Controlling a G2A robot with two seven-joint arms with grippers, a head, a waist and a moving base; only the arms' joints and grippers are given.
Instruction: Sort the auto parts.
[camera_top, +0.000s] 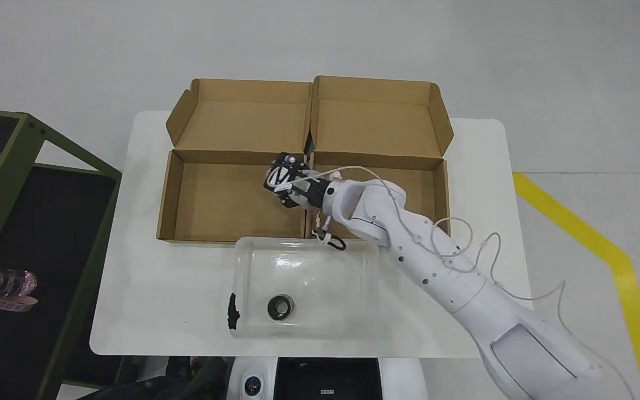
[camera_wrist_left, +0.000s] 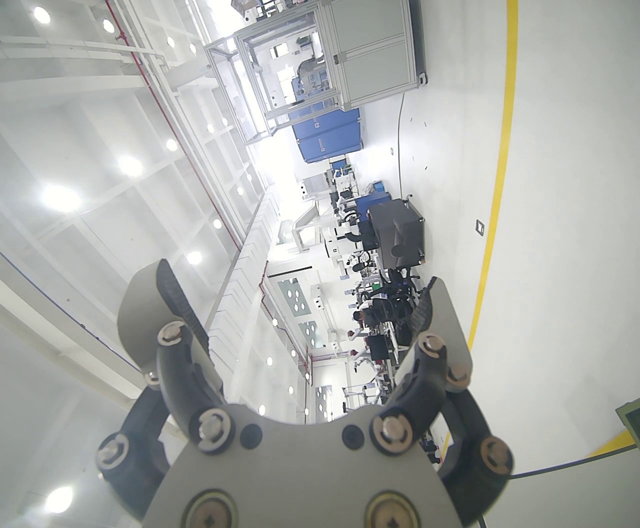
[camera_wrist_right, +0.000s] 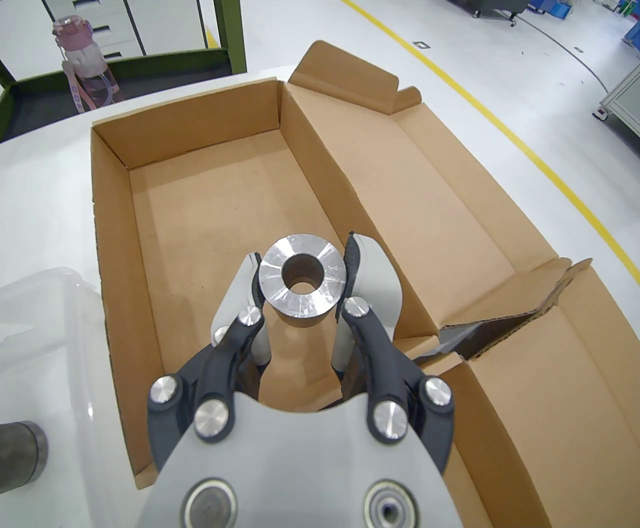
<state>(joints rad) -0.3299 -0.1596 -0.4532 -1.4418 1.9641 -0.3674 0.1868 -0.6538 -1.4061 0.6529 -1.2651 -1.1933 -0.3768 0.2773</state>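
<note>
My right gripper (camera_wrist_right: 302, 285) is shut on a silver metal bushing (camera_wrist_right: 302, 276) with a round bore, held above the floor of the left cardboard box (camera_wrist_right: 210, 165). From the top, that gripper (camera_top: 287, 182) hangs over the right end of the left box (camera_top: 215, 205), close to the wall shared with the right box (camera_top: 425, 185). A dark ring-shaped part (camera_top: 280, 306) lies in the clear plastic bin (camera_top: 250, 262); its dark cylinder side (camera_wrist_right: 20, 452) edges into the right wrist view. My left gripper (camera_wrist_left: 300, 300) is open, pointing roughly level across the hall, away from the table.
Both boxes have their lids (camera_top: 250, 120) folded back toward the far side of the white table (camera_top: 140, 290). A green metal rack (camera_top: 40, 200) stands left of the table, with a pink bottle (camera_wrist_right: 82, 65) on it. A yellow floor line (camera_top: 580, 230) runs at the right.
</note>
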